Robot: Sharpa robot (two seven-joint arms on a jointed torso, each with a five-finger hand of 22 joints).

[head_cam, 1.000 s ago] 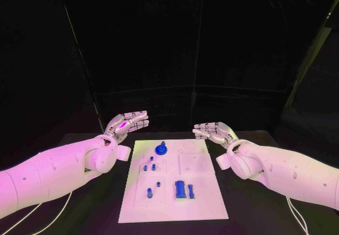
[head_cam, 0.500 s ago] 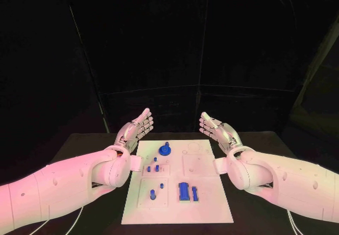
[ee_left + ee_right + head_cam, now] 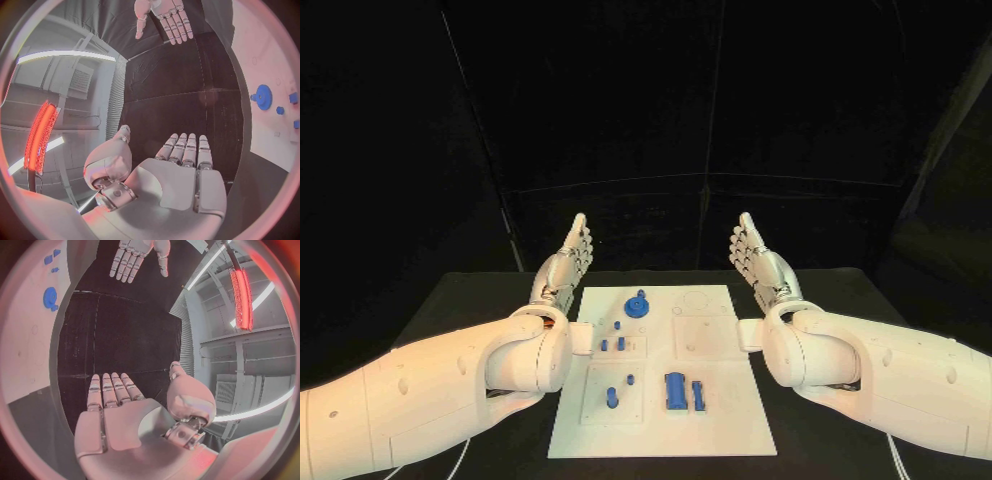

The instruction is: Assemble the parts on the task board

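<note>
Black table [image 3: 473,300] fills the lower half of the head view. White task board [image 3: 664,410] lies flat on it, centred, long side running from the frame's middle toward its bottom edge. Thin white cables [image 3: 444,462] cross the table at lower left, another at lower right.

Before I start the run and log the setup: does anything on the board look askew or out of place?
Nothing stands out. The task board lies flat and square on the table, the blue parts sit on it, and both hands, left and right, are raised, holding nothing.
</note>
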